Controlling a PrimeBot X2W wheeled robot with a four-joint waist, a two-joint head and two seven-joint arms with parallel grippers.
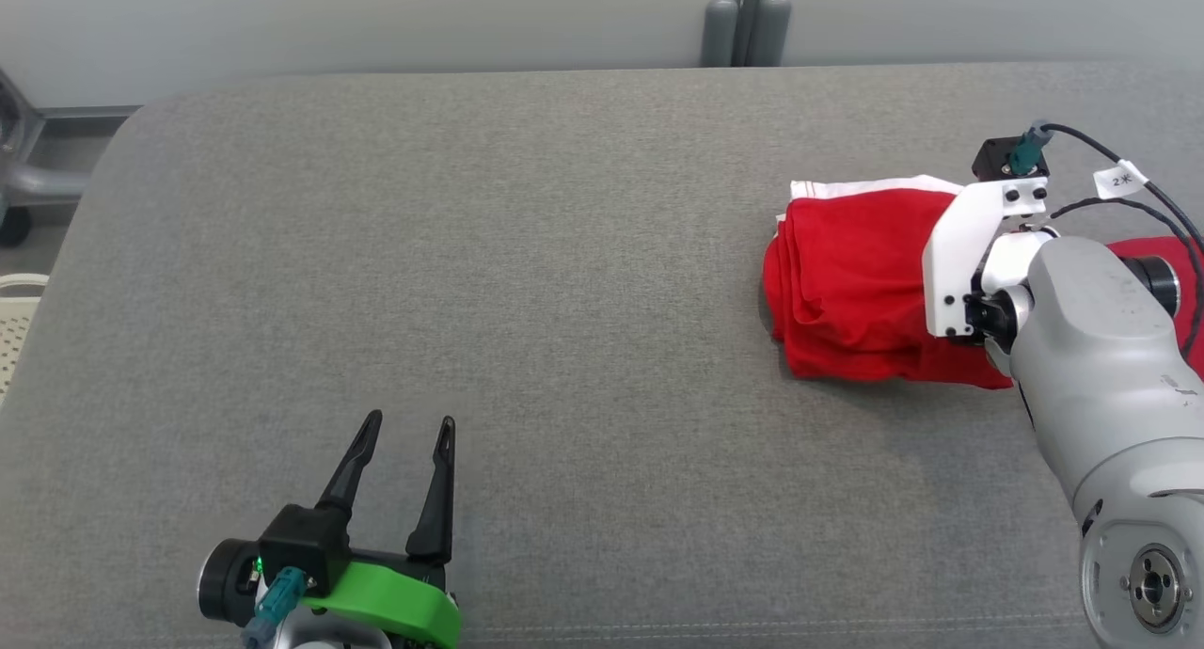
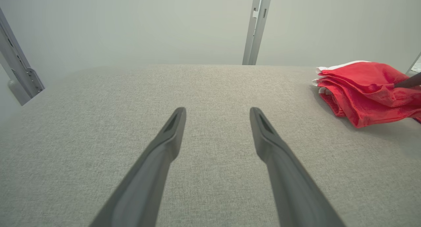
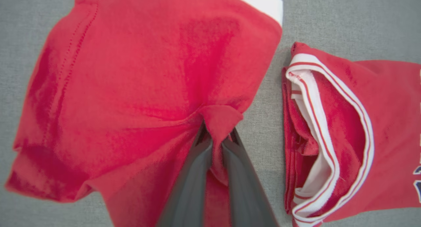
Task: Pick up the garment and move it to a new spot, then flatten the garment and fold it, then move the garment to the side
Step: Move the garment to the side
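The left pincer (image 1: 411, 419) sits low over the grey padded surface (image 1: 564, 301). Its forearm lies flat and its two dark fingers point straight ahead, spread wide with nothing between them. A green mount (image 1: 395, 607) wraps the wrist behind them. In the left wrist view the same pincer (image 2: 217, 111) has bare grey fabric under and ahead of it. Beyond the surface's far edge, ahead and slightly right of the fingertips, a grey metal post (image 2: 256, 26) rises against the pale wall.

Well off to the right of that pincer, and farther forward, lies the garment (image 1: 847, 273). It is a red folded bundle with a white strip showing along its far edge, and it rests on the surface (image 2: 361, 88).

The right arm comes in from the lower right. Its grey forearm is angled up and inward over the bundle, and the wrist is bent down so that a white bracket (image 1: 959, 245) covers the fingers in the head view. A black cable with a white tag (image 1: 1119, 179) loops off the wrist. In the right wrist view the right pincer (image 3: 217, 131) is nearly closed, with a pinched ridge of the garment (image 3: 131, 88) gathered between its fingertips. Most of the cloth spreads ahead and to the left of them.

Just right of those fingers, apart from the bundle across a strip of grey, lies a second red garment (image 3: 345, 138) with a white-striped collar.
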